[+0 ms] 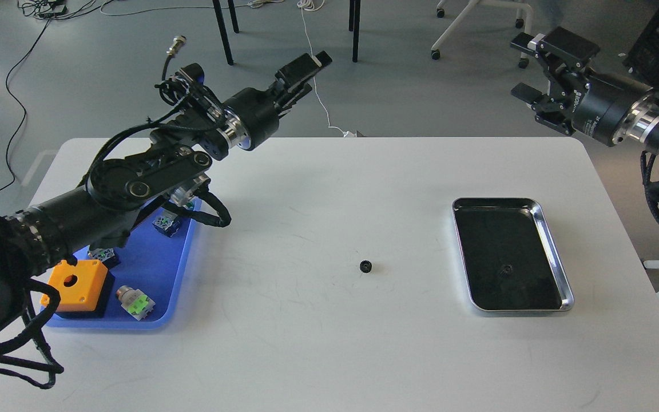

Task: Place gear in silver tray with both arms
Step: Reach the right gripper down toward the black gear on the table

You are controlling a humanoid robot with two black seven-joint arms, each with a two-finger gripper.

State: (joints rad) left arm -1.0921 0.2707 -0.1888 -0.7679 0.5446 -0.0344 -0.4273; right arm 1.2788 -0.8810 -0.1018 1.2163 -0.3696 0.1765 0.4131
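A small black gear (366,266) lies on the white table (329,343), near its middle. The silver tray (554,252) sits to the right of it, with a dark reflective bottom and a small dark gear-like piece (505,269) inside. My left gripper (309,71) is raised over the table's far middle part, pointing away, far from the gear. Its fingers overlap in my view, but they are open. My right gripper (525,67) hangs beyond the table's far right corner, above and behind the tray. Its fingers stand wide apart and hold nothing.
A blue plastic tray (183,274) at the left holds an orange box (76,283) and several small parts, partly under my left arm. Chair and table legs stand on the floor behind the table. Cables lie on the floor.
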